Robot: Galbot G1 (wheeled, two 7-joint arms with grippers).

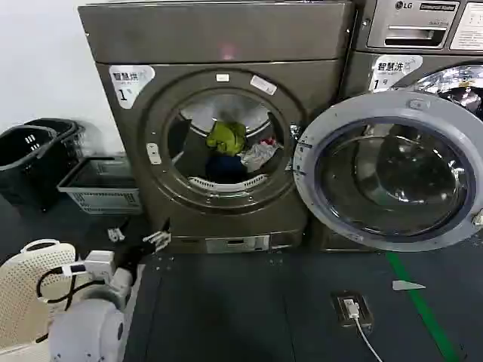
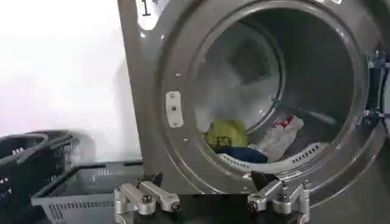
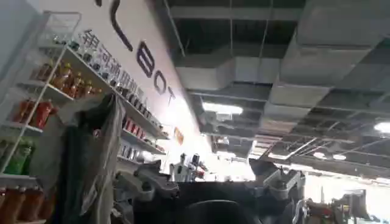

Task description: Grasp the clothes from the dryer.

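Left gripper point(image 2: 211, 201) waits open and empty, low in front of the dryer point(image 1: 219, 45).

The clothes point(image 1: 235, 148) lie in a small pile at the bottom of the drum, a yellow-green piece beside a white-grey one and a dark blue one below, well apart from the gripper. The round door point(image 1: 392, 170) stands swung open to the robot's right. The right gripper point(image 3: 207, 182) points up toward a ceiling and shelves, fingers spread, holding nothing. Baskets point(image 1: 102, 185) sit on the floor left of the machine.

Clothes point(image 1: 230, 147) inside dryer point(image 1: 219, 121); baskets point(image 1: 98, 185) left; door point(image 1: 389, 170) swung right.
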